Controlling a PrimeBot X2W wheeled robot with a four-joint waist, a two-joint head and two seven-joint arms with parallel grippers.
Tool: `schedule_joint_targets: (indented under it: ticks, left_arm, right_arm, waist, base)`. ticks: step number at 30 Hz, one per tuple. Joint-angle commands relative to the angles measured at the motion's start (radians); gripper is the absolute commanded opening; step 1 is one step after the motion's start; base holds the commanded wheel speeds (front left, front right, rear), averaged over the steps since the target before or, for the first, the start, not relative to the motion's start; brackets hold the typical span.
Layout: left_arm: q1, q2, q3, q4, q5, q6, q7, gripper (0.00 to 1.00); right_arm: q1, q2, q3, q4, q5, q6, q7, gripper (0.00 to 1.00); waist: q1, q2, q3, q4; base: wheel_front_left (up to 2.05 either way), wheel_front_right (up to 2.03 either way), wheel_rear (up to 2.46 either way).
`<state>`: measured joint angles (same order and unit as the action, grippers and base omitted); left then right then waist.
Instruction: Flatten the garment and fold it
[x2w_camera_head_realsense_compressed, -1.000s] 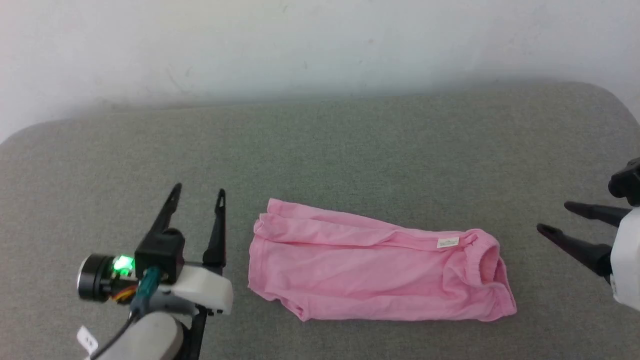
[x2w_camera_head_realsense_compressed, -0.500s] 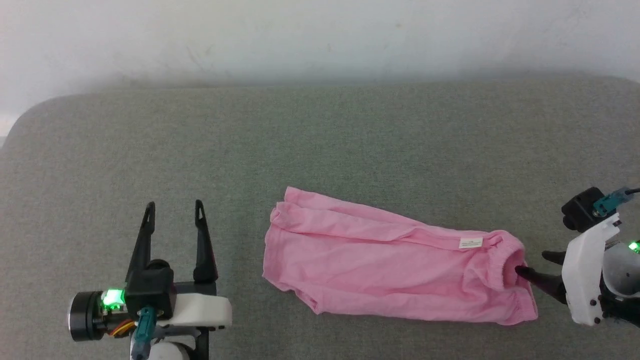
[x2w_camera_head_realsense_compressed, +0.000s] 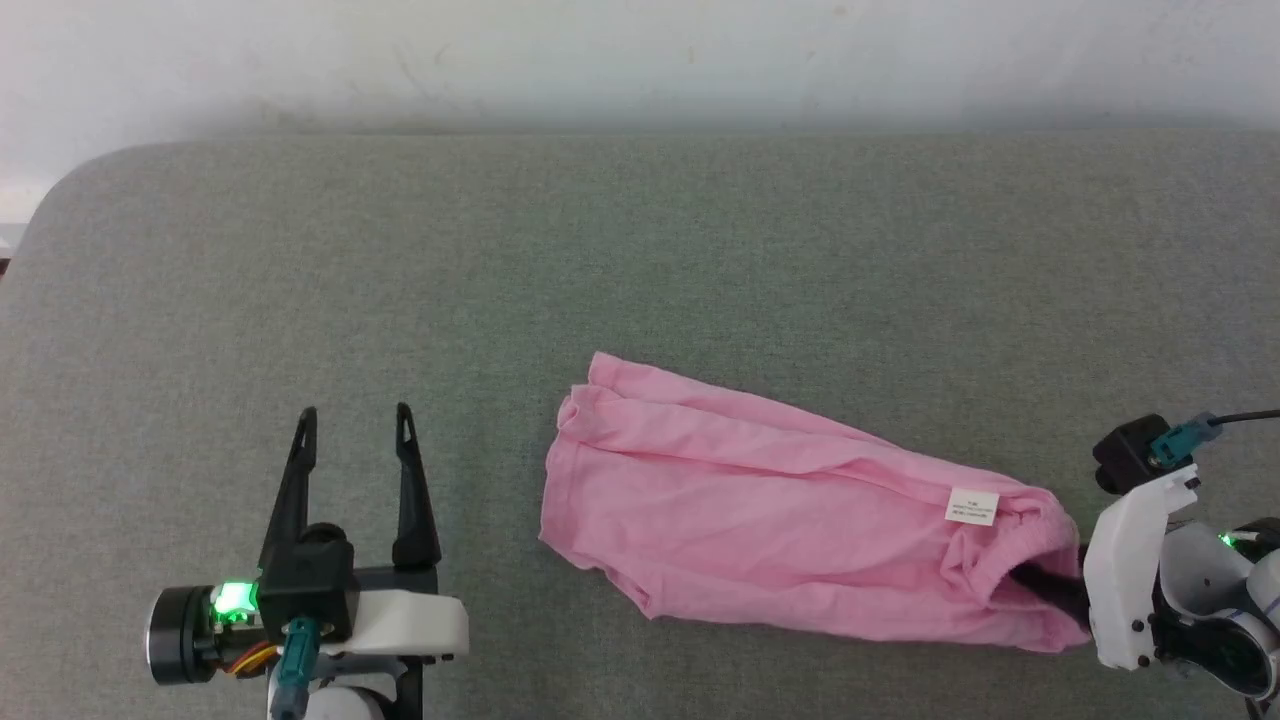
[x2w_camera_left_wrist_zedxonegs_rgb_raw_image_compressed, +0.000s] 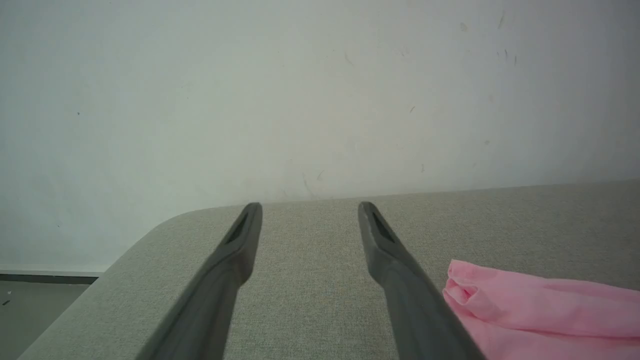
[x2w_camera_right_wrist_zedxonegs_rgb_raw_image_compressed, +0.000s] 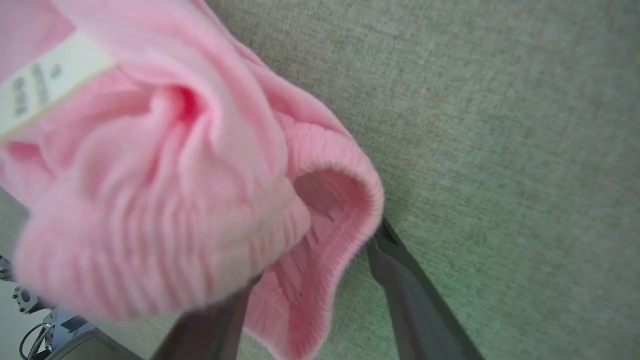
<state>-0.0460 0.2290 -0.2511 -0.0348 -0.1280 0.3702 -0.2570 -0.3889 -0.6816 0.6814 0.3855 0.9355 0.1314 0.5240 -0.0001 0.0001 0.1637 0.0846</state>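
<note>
The garment (x2w_camera_head_realsense_compressed: 780, 530), light pink and rumpled, lies across the grey cushion (x2w_camera_head_realsense_compressed: 640, 260), waistband end to the right, white label (x2w_camera_head_realsense_compressed: 972, 506) on top. My right gripper (x2w_camera_head_realsense_compressed: 1040, 588) is at that end, open. In the right wrist view one finger goes under the bunched fabric (x2w_camera_right_wrist_zedxonegs_rgb_raw_image_compressed: 165, 200) into the waistband opening, its tip hidden. The other finger (x2w_camera_right_wrist_zedxonegs_rgb_raw_image_compressed: 400, 285) lies outside on the cushion, so the ribbed waistband edge (x2w_camera_right_wrist_zedxonegs_rgb_raw_image_compressed: 350, 185) sits between the wide jaws. My left gripper (x2w_camera_head_realsense_compressed: 355, 413) stands open and empty left of the garment's leg end (x2w_camera_left_wrist_zedxonegs_rgb_raw_image_compressed: 525, 310), apart from it.
A pale wall (x2w_camera_head_realsense_compressed: 640, 50) runs along the cushion's far edge. The cushion's rounded left corner (x2w_camera_left_wrist_zedxonegs_rgb_raw_image_compressed: 150, 230) drops to the floor (x2w_camera_left_wrist_zedxonegs_rgb_raw_image_compressed: 30, 300). Bare grey cushion lies behind the garment and between it and my left gripper (x2w_camera_left_wrist_zedxonegs_rgb_raw_image_compressed: 310, 207).
The camera has shifted. My right gripper has come in from the right to the waistband, one finger sliding into the opening and bunching the fabric. The left gripper has stayed open, drawn back slightly.
</note>
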Motion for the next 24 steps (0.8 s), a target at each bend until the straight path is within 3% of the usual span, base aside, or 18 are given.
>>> schedule_joint_targets:
  ticks: [1, 6, 11, 18, 24]
  left_arm:
    - [0.017, -0.011, 0.015, 0.008, 0.018, -0.015, -0.005, 1.00]
    - [0.023, -0.028, 0.044, 0.001, 0.056, -0.045, -0.005, 1.00]
    - [0.033, -0.037, 0.064, -0.005, 0.082, -0.060, -0.005, 1.00]
    - [0.048, -0.046, 0.092, 0.003, 0.095, -0.071, -0.005, 1.00]
    - [0.059, -0.056, 0.101, 0.013, 0.101, -0.081, -0.005, 1.00]
  right_arm:
    - [0.014, 0.050, 0.034, 0.017, 0.004, -0.001, -0.012, 0.00]
    - [-0.019, 0.009, -0.001, -0.003, 0.028, -0.001, -0.070, 0.00]
    - [-0.027, -0.074, -0.073, -0.020, 0.070, -0.001, -0.093, 0.00]
    - [0.014, -0.199, -0.186, 0.015, 0.115, -0.001, -0.072, 0.00]
    - [0.056, -0.240, -0.197, -0.060, 0.121, -0.001, -0.035, 0.00]
  waist:
    - [0.0001, -0.0001, -0.008, -0.009]
    - [0.0001, -0.0001, -0.026, -0.025]
    - [0.0001, -0.0001, -0.041, -0.036]
    - [0.0001, -0.0001, -0.054, -0.050]
    - [0.0001, -0.0001, -0.059, -0.060]
  base:
    - [0.00, 0.00, 0.00]
    - [0.00, 0.00, 0.00]
    - [0.00, 0.00, 0.00]
    - [0.00, 0.00, 0.00]
    - [0.00, 0.00, 0.00]
